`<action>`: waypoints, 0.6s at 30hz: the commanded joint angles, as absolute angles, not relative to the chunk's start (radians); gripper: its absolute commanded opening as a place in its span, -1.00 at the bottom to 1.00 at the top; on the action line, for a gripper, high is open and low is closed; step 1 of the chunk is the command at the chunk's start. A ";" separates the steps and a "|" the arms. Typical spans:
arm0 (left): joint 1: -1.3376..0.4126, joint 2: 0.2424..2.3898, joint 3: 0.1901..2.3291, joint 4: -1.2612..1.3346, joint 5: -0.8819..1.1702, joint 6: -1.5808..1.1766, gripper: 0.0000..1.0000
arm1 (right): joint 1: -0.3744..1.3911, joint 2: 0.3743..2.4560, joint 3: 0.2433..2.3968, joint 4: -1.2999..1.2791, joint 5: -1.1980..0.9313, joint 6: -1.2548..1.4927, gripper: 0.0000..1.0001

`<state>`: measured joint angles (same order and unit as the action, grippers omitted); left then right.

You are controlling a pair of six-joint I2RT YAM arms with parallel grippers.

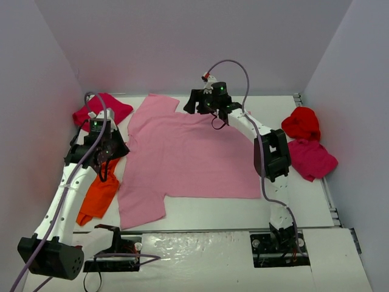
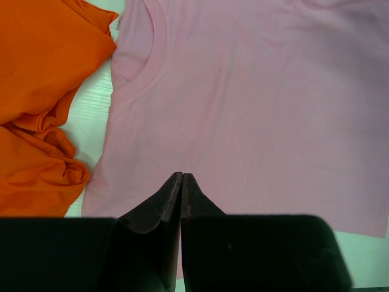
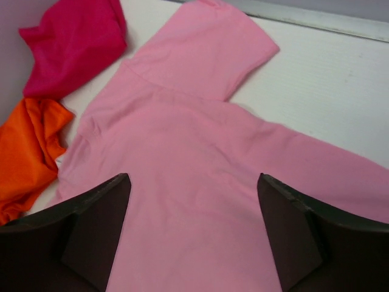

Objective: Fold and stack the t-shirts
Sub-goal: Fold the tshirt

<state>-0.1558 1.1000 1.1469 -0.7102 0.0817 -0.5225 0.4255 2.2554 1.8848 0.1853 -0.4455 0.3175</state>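
the pink t-shirt (image 1: 194, 158) lies spread flat in the middle of the table (image 1: 213, 210). its long axis runs left to right: collar (image 2: 143, 79) toward my left arm, hem toward the right, one sleeve (image 3: 206, 48) pointing at the far wall and the other at the near edge. the right gripper (image 3: 193, 182) hangs above the far edge of the shirt's body, just beside the root of that far sleeve, fingers spread wide with nothing between them. the left gripper (image 2: 182, 179) sits at the collar end, over the cloth near the neckline, fingers pressed together and, as far as i can see, no cloth pinched. so the far sleeve is the right arm's to take, while the near sleeve lies closer to the left arm. i judge the first fold turns on bringing that far edge toward me, across the long axis. an orange t-shirt (image 1: 100, 194) lies crumpled just beside the collar, so i'd watch not to catch it on the left.
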 commanded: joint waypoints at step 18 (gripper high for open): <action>-0.157 0.612 1.254 -1.121 -0.160 -0.637 -1.00 | 1.104 1.631 1.083 0.043 -0.155 0.575 0.52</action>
<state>-0.1570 0.6045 1.2347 -1.0102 -0.1198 -0.6012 1.0891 1.7616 1.1545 0.0195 -0.2935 0.4696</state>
